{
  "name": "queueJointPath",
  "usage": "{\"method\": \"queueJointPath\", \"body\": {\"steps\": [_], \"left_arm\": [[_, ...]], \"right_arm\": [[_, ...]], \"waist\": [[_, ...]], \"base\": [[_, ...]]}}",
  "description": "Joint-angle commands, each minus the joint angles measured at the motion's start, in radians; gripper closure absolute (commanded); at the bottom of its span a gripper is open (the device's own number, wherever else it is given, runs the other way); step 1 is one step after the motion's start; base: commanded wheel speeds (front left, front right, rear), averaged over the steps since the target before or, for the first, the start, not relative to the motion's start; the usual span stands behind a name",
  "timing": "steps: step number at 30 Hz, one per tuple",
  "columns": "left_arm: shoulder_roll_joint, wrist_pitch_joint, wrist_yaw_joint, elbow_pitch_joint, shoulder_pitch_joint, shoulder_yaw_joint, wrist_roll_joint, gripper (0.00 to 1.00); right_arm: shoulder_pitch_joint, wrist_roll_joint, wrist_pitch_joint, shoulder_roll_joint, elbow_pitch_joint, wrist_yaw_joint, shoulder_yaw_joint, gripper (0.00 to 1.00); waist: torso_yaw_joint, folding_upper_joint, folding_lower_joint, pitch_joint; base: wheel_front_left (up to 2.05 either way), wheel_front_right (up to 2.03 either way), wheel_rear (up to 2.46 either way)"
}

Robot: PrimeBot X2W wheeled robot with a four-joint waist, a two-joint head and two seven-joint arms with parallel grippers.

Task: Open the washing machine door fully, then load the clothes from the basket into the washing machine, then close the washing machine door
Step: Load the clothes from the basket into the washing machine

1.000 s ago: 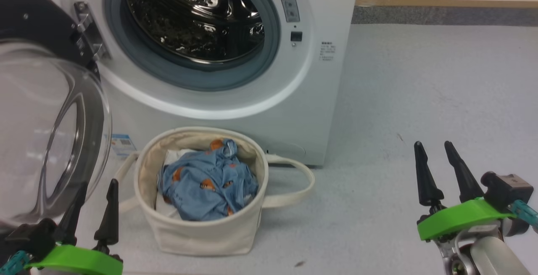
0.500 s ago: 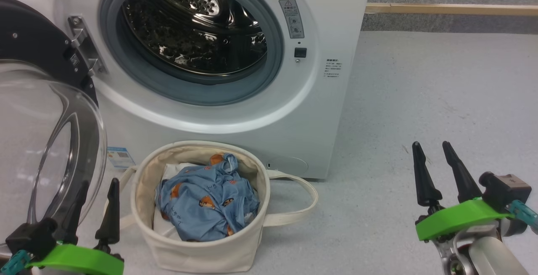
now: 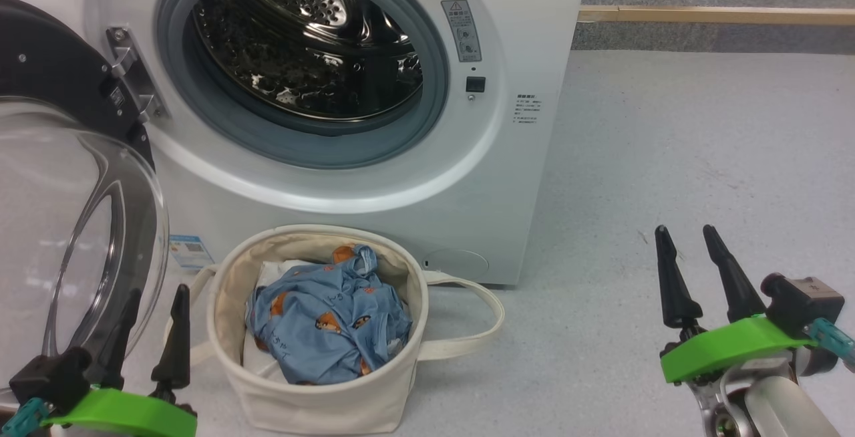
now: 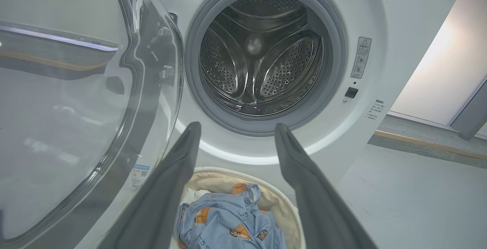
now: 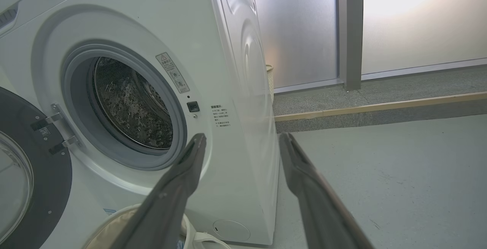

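Observation:
The white washing machine (image 3: 534, 36) stands with its steel drum (image 3: 307, 43) exposed. Its door (image 3: 73, 236), black-rimmed with a clear glass bowl, is swung open to the left. On the floor in front sits the cream basket (image 3: 320, 397), holding the light blue clothes (image 3: 327, 320) over some white fabric. My left gripper (image 3: 157, 297) is open and empty at the lower left, beside the basket and close to the door glass. My right gripper (image 3: 685, 236) is open and empty over bare floor at the lower right. In the left wrist view the open fingers (image 4: 179, 165) frame the drum (image 4: 262, 55) above the clothes (image 4: 228, 222).
The basket's loop handle (image 3: 477, 317) lies on the grey floor (image 3: 668, 170) to the right. A wooden strip (image 3: 715, 15) runs along the floor's far edge. A blue label sticker (image 3: 186, 251) is low on the machine front. Frosted panels (image 5: 380, 24) stand behind.
The whole head view shifted down between one second ago and half a second ago, so the camera moved. Since then nothing has visibly moved; both grippers stay open.

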Motion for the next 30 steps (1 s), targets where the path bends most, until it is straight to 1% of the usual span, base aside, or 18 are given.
{"method": "queueJointPath", "body": {"steps": [1,10,14,22,30], "left_arm": [[0.024,-0.012,-0.005,-0.020,-0.048,0.042,0.012,0.00],[0.025,-0.012,-0.006,-0.009,-0.055,0.041,0.017,0.00],[0.024,-0.012,-0.006,-0.008,-0.056,0.044,0.022,0.00],[0.015,-0.012,-0.005,-0.018,-0.053,0.065,0.032,0.00],[-0.001,-0.012,-0.006,-0.011,-0.053,0.068,0.037,0.00]], "right_arm": [[-0.023,0.004,-0.012,-0.007,-0.028,0.001,0.011,0.00],[-0.024,0.007,-0.012,-0.009,-0.025,0.001,0.011,0.00],[-0.024,0.009,-0.012,-0.010,-0.022,0.001,0.013,0.00],[-0.024,0.011,-0.012,-0.010,-0.023,0.001,0.015,0.00],[-0.026,0.013,-0.012,-0.013,-0.019,0.001,0.021,0.00]], "waist": [[0.000,0.0000,0.0001,0.001],[0.002,0.0000,0.0001,0.000],[0.004,0.0000,0.0001,-0.002],[0.007,0.0000,0.0001,-0.004],[0.011,0.0000,0.0001,-0.002]], "base": [[0.00,0.00,0.00],[0.30,-0.28,-0.02],[1.06,-1.16,0.10],[1.52,-1.51,-0.01],[0.57,-0.57,0.00]]}}
